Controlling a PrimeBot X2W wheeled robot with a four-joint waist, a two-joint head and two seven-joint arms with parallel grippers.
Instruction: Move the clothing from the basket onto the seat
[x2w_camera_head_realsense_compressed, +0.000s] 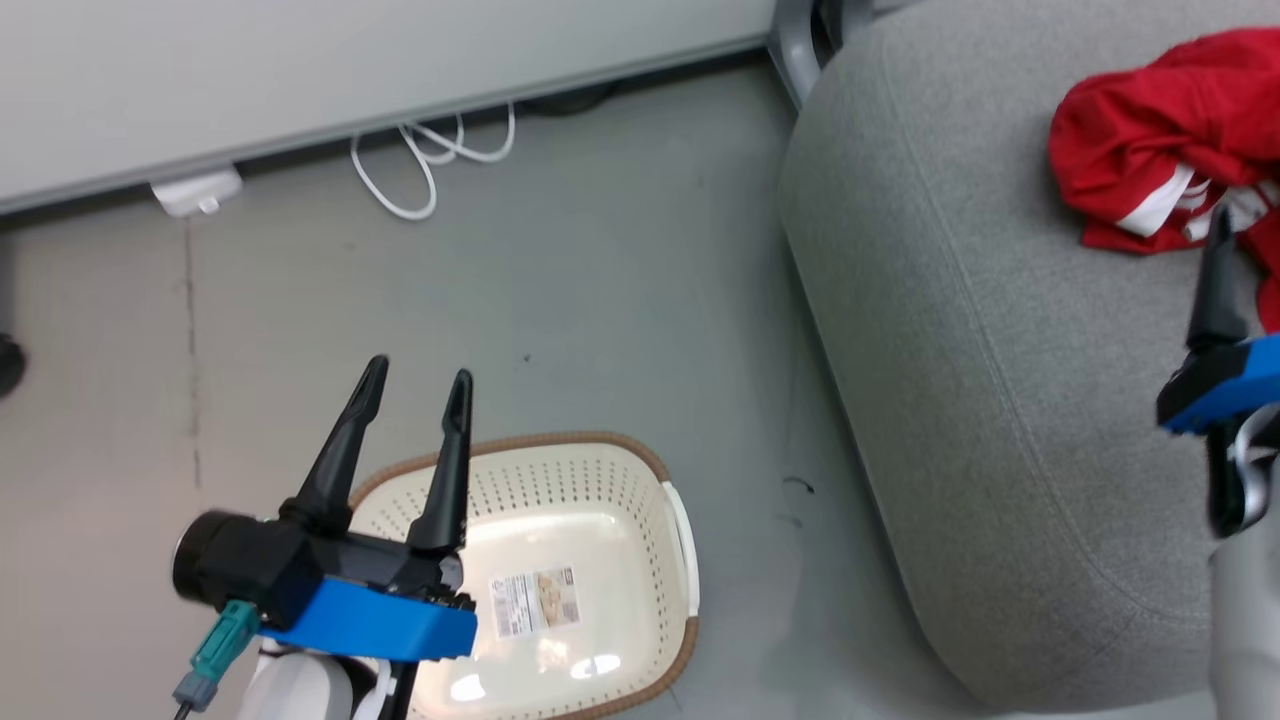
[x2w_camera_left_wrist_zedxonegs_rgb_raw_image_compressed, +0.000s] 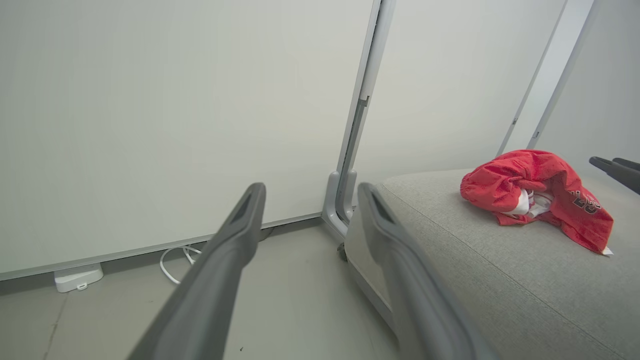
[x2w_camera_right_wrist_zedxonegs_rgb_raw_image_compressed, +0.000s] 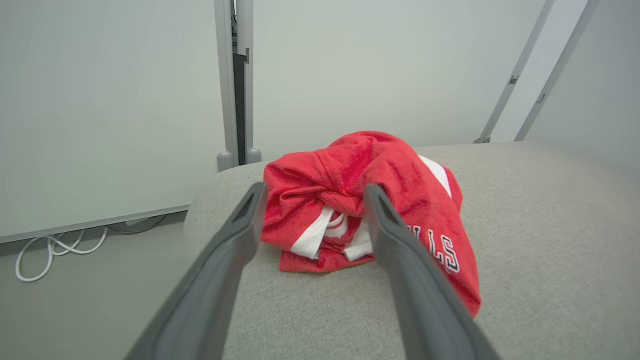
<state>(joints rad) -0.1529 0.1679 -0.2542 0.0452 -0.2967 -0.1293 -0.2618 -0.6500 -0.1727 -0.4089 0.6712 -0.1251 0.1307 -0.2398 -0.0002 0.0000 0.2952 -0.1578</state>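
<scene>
Right gripper (x2w_camera_right_wrist_zedxonegs_rgb_raw_image_compressed: 314, 189) has its two long dark fingers spread wide apart, and they are not pinching anything. Its tips reach up to the near edge of the clothing (x2w_camera_right_wrist_zedxonegs_rgb_raw_image_compressed: 360, 170), but whether they touch the cloth is hard to tell. That clothing is a crumpled red heap with white parts and some white letters on one side. It lies on top of the seat (x2w_camera_right_wrist_zedxonegs_rgb_raw_image_compressed: 550, 210), near the end by the wall, and is let go. In the head view the heap sits at the far right of the big grey cushion, and one dark finger of the right gripper rises in front of it. Left gripper (x2w_camera_head_realsense_compressed: 420, 372) is well apart from all this, on the other side. Its fingers are spread open too and hold nothing. It hangs over the near left part of the basket (x2w_camera_head_realsense_compressed: 600, 490), with its tips past the brown rim. The basket stands on the grey floor (x2w_camera_head_realsense_compressed: 600, 280), beside the seat but not touching it. Its bare cream bottom shows, with a small printed label (x2w_camera_head_realsense_compressed: 535, 600) on it. Farther off, a white cable (x2w_camera_head_realsense_compressed: 420, 160) lies in loops on the floor by the pale wall. A small white box (x2w_camera_head_realsense_compressed: 195, 190) sits next to it.
</scene>
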